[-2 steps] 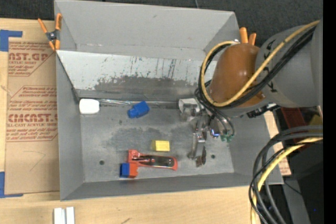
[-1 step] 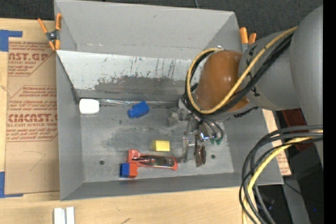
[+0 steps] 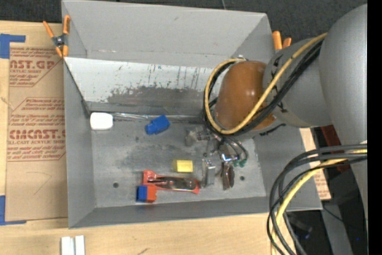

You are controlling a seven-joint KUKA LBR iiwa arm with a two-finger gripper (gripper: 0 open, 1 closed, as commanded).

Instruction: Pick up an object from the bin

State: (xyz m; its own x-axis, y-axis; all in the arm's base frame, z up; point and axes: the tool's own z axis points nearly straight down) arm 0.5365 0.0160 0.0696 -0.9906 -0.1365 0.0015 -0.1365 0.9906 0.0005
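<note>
My gripper (image 3: 218,174) hangs low over the bin's front right floor, under the arm's orange cover. Its two dark fingers (image 3: 228,177) stand apart with bare floor between them, so it is open and holds nothing. Just left of the left finger lies a small yellow block (image 3: 183,166). Below that block a thin red tool (image 3: 172,183) with a separate red-and-blue block at its left end (image 3: 143,193) lies flat along the front wall. The tool's right tip ends close to my left finger, and I cannot tell whether they touch.
A blue chunk (image 3: 157,125) lies mid-bin near the back slope. A white block (image 3: 101,122) sits at the left wall. The arm and its cables cover the bin's right side.
</note>
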